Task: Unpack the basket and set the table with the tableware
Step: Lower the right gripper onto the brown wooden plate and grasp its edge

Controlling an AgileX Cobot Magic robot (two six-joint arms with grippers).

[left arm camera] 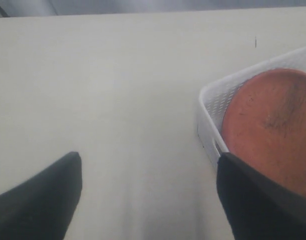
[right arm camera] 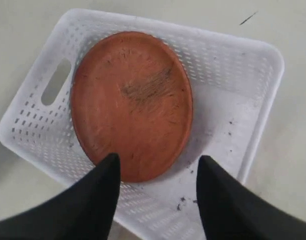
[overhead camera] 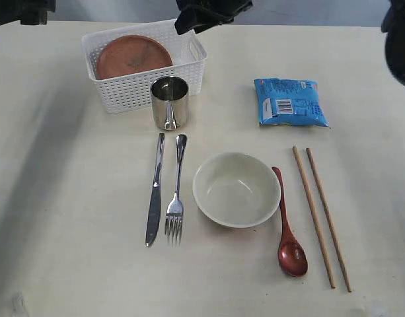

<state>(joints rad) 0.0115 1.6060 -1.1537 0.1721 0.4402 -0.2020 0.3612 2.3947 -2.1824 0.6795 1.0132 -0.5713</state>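
In the exterior view most of the setting is laid out on the table (overhead camera: 57,198): steel knife (overhead camera: 154,198), fork (overhead camera: 176,198), cream bowl (overhead camera: 236,189), dark red spoon (overhead camera: 288,231) and two chopsticks (overhead camera: 313,212), with the steel cup (overhead camera: 169,102) just in front of the white basket (overhead camera: 144,82). A blue snack packet (overhead camera: 290,102) lies apart. Only the reddish-brown plate (overhead camera: 133,56) sits in the basket, so lifting it out looks like the step in hand. The right gripper (overhead camera: 212,14) hangs over the basket's far rim.

The left wrist view shows the left gripper (left arm camera: 150,160) spread wide and empty over bare table, beside the basket's end wall.

In the right wrist view the right gripper's jaws stand apart above the plate's near edge, grasping nothing. The plate is round and matte with a darker scuffed smear, and seems to lean against the basket wall. The next move probably calls for lowering one finger under its raised rim and pinching the edge.
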